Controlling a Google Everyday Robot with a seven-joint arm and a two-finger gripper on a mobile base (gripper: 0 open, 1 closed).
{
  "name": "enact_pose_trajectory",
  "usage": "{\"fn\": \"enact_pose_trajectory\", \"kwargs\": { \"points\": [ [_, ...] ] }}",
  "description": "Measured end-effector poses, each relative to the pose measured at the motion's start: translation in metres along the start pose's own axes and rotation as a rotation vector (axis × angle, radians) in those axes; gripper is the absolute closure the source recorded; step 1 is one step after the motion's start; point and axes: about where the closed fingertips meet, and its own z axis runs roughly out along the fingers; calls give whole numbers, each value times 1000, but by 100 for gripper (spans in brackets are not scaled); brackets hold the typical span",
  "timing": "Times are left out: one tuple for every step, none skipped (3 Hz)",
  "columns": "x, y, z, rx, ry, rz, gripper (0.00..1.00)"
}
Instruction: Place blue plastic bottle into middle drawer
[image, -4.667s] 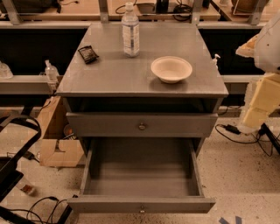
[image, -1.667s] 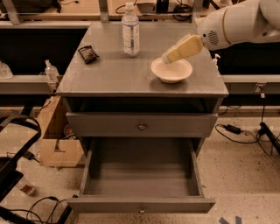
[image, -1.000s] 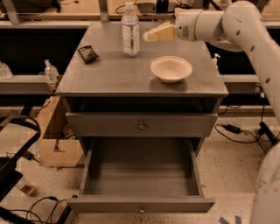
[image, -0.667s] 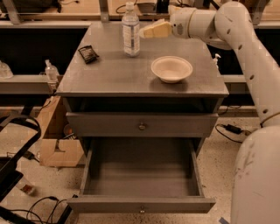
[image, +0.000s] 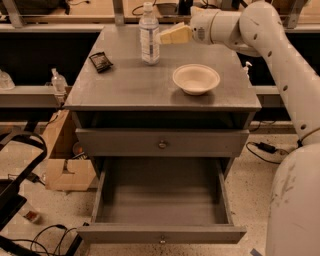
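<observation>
1. Middle drawer (image: 160, 197) is the lowest part of a grey metal cabinet (image: 130, 87); it is pulled fully out towards the camera, with its bare floor and its small round knob in the front panel showing
2. White robot arm (image: 272, 47) rises from the body at the right edge, bends over the cabinet's back right corner and reaches left across the top
3. Upper knobbed drawer (image: 125, 142) is pushed in flush, with a dark open slot between it and the cabinet top
4. Cardboard box (image: 62, 150) sits on the speckled floor to the left of the cabinet, partly tucked behind its side
5. White bowl (image: 196, 78) rests on the right half of the top, upright, apart from everything else there
6. Blue plastic bottle (image: 149, 35) stands upright near the back edge of the top, around the middle, white cap on (well above the open drawer)
7. Gripper (image: 165, 36) hangs level just to the right of the bottle at label height, pointing at it; it is apart; whether it touches the bottle cannot be told
8. Dark packet (image: 101, 61) lies flat on the back left of the top
9. Small pump bottle (image: 58, 80) stands on a low shelf left of the cabinet
</observation>
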Motion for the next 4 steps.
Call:
{"fn": "enact_pose_trajectory", "kwargs": {
  "points": [
    [26,2,54,37,2,25,0],
    [39,-9,84,50,-38,54,0],
    [43,-16,111,31,-101,93,19],
    [36,-25,125,24,-136,116,50]
  ]
}}
